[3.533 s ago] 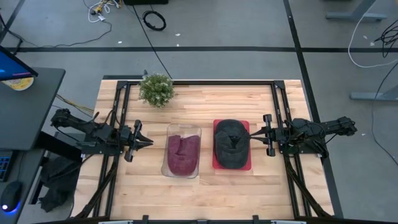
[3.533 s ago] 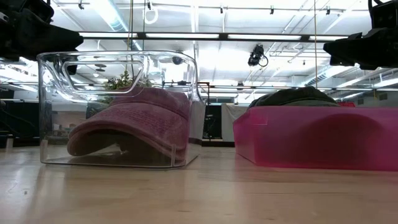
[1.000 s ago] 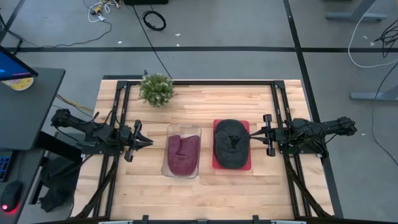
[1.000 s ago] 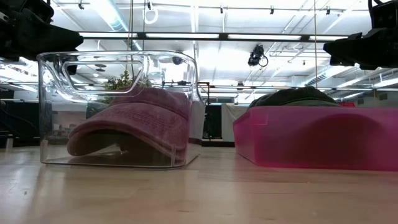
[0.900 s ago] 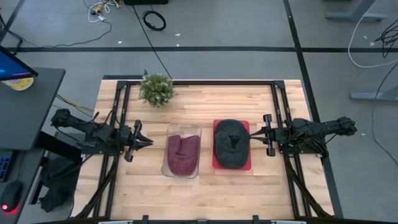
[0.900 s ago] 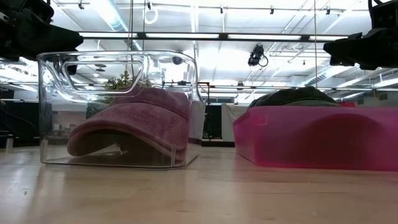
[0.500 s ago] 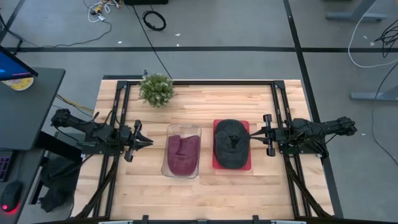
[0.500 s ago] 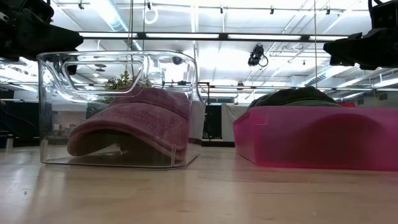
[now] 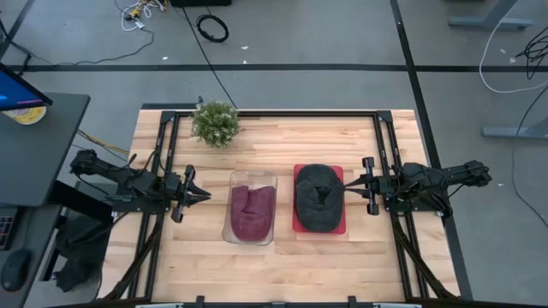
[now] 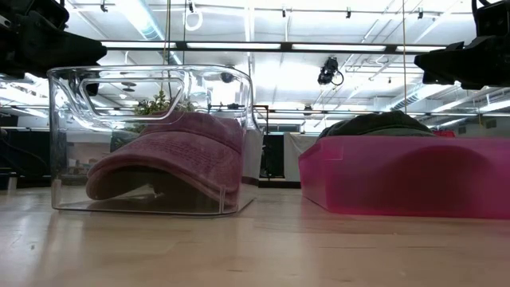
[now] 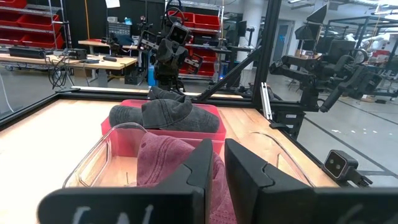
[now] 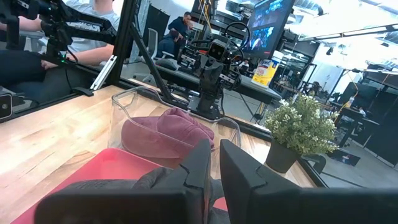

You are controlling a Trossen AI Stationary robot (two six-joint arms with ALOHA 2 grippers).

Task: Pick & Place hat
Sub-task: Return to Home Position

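From above, the left tool sits at the left edge of the bench, pointing at the transparent bin, where the red cap lies. The right tool faces the red bin, which holds the black cap.

At bench height, both caps rest inside their bins, with the arms above and outside the walls.

In the left wrist view the fingers are pinched nearly together on nothing. The right wrist view shows the same, though a thin gap may remain.

Homing well probably means retracting each arm straight back and level, clear of the bin rims and the plant.
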